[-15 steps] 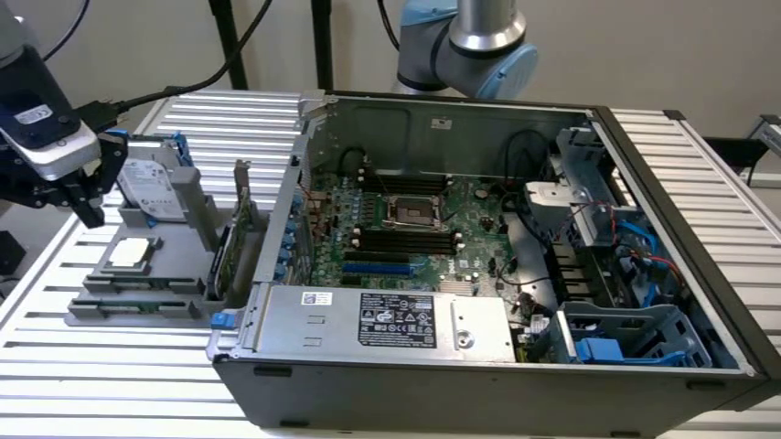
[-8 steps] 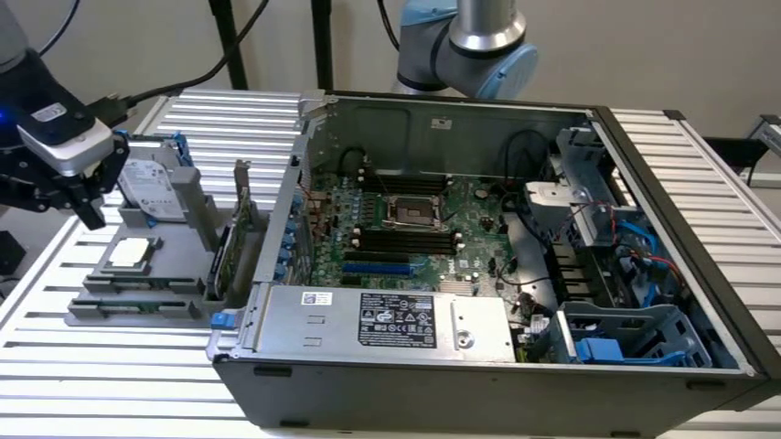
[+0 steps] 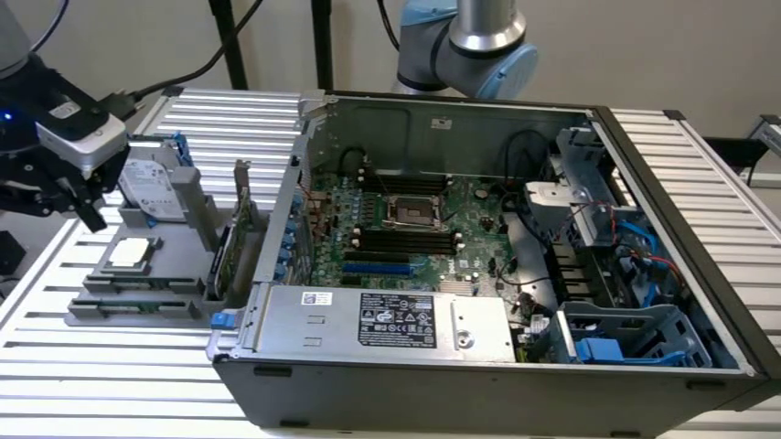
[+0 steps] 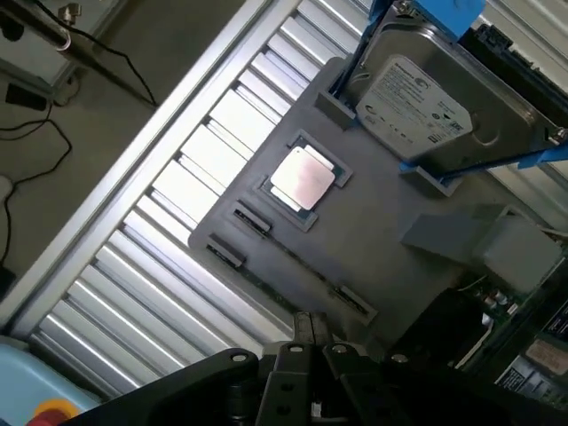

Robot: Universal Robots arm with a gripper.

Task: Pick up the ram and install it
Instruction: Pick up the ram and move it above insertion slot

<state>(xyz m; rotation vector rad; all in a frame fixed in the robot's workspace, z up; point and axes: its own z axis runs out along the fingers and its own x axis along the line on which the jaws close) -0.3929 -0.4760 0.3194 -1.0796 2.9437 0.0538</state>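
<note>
In the exterior view the arm (image 3: 478, 46) runs off the top edge, and the computer case (image 3: 488, 389) has its near corners just inside the bottom edge. The gripper (image 4: 311, 327) is cropped in the wrist view, with most of its black body past the picture's edge. The ram (image 4: 271, 284) shows as a thin edge sunk in a slot of the grey tray (image 4: 390, 231), its chips too small to tell. The hard drive (image 4: 426, 106) is also cropped, and its label print is unreadable.
</note>
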